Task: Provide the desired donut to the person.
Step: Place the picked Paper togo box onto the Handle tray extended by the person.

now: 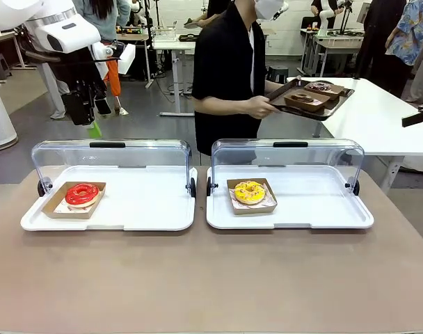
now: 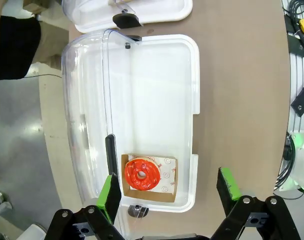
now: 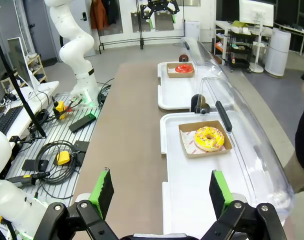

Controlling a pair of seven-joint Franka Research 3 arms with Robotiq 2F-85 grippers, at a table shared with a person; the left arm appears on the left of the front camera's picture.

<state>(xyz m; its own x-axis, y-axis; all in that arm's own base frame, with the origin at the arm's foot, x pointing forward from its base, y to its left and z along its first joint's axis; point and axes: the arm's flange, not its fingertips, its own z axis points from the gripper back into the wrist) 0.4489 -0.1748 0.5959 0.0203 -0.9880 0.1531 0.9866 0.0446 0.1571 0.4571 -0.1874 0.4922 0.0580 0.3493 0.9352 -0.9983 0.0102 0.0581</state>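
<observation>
We found the left gripper (image 2: 169,192) wide open and empty, directly above the red donut (image 2: 141,175). The right gripper (image 3: 162,192), equally open and empty, hung well to the right of the yellow donut (image 3: 209,138).

Red donut (image 1: 81,195) left tray (image 1: 149,209), yellow donut (image 1: 250,192) right tray (image 1: 316,205)

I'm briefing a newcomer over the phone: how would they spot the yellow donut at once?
Find the two white trays with raised clear lids on the brown table. In the tray on the robot's right, nearer the person, a yellow donut sits in a brown paper box. The other tray's donut is red.
</observation>
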